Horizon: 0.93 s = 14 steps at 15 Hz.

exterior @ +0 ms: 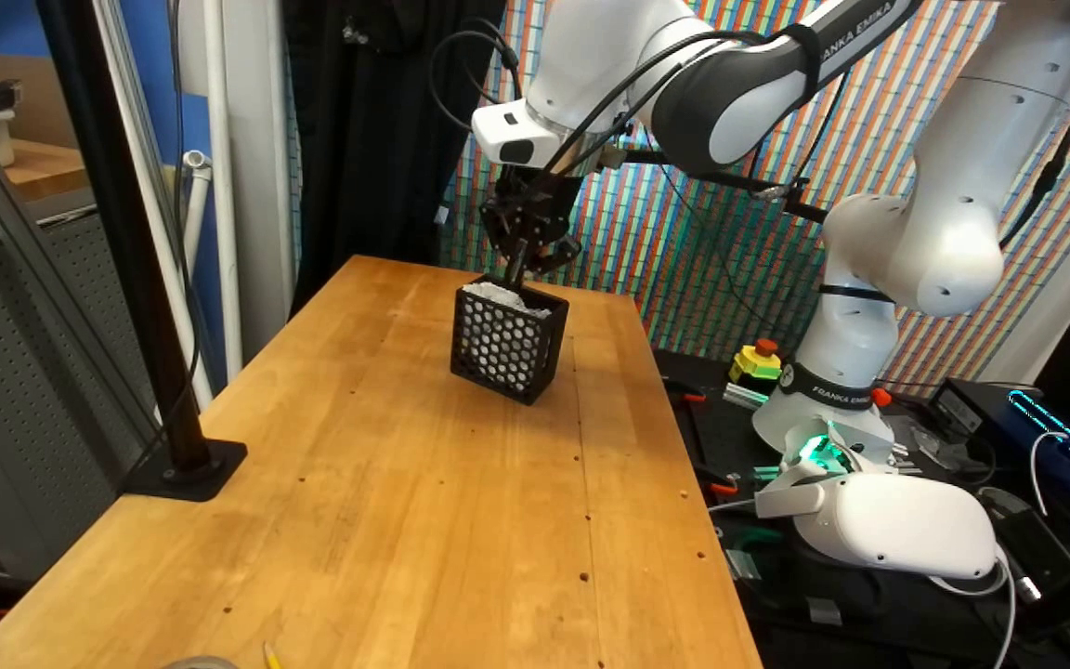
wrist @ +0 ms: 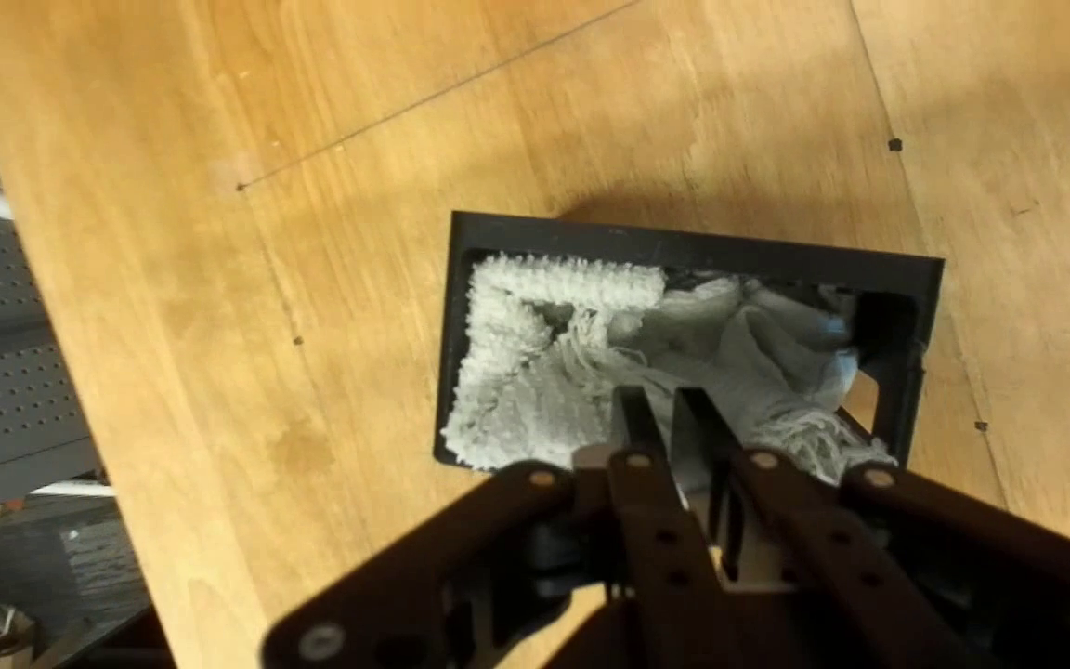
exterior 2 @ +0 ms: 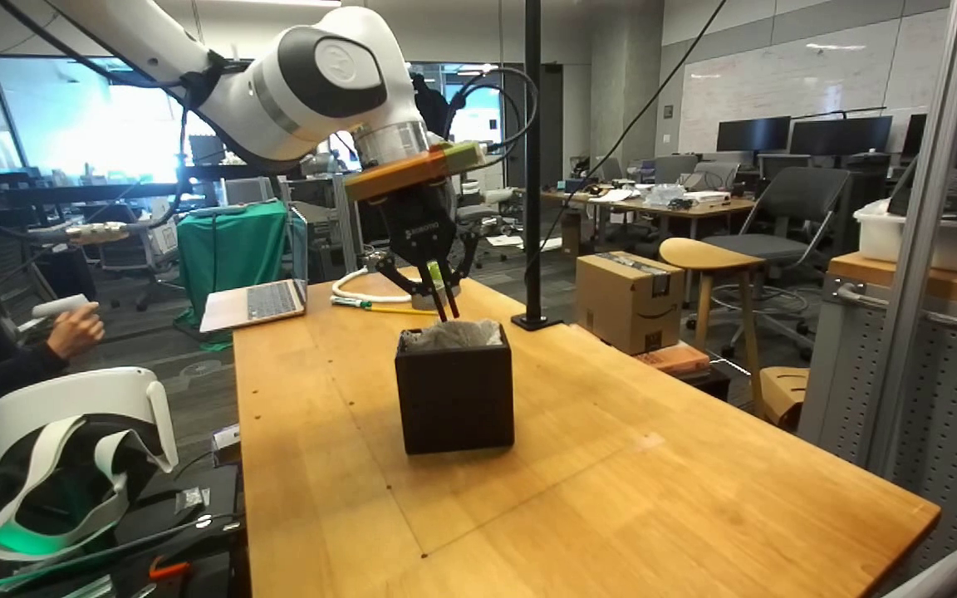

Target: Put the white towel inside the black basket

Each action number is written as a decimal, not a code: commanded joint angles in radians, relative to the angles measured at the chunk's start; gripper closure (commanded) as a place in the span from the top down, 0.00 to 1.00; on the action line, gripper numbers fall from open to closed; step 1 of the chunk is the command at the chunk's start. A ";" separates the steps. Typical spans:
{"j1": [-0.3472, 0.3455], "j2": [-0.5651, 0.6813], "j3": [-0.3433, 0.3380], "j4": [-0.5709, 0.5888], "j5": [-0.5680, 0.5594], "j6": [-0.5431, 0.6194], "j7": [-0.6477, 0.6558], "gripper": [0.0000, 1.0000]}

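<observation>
The black basket stands upright on the wooden table, in an exterior view (exterior: 551, 358), in an exterior view (exterior 2: 456, 399) and in the wrist view (wrist: 702, 246). The white towel lies bunched inside it, also in both exterior views (exterior: 495, 295) (exterior 2: 462, 334) and the wrist view (wrist: 526, 418). Its top shows at about rim height. My gripper points down over the basket mouth, in both exterior views (exterior: 515, 277) (exterior 2: 449, 316) and the wrist view (wrist: 656, 401). Its fingers are a narrow gap apart with no towel seen between them. Whether the tips touch the towel is unclear.
A black pole (exterior: 191, 469) on a flat base stands at the table (exterior: 405, 520) edge. A laptop (exterior 2: 271, 301), a white cable loop (exterior 2: 345, 286) and a yellow pencil (exterior 2: 399, 311) lie at one table end. A white headset (exterior: 906, 525) sits beside the table.
</observation>
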 commanded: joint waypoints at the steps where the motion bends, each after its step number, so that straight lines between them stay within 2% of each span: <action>1: 0.015 -0.060 0.006 0.008 -0.048 -0.017 0.028 0.16; 14: 0.017 -0.002 -0.033 0.032 0.007 0.033 -0.009 0.16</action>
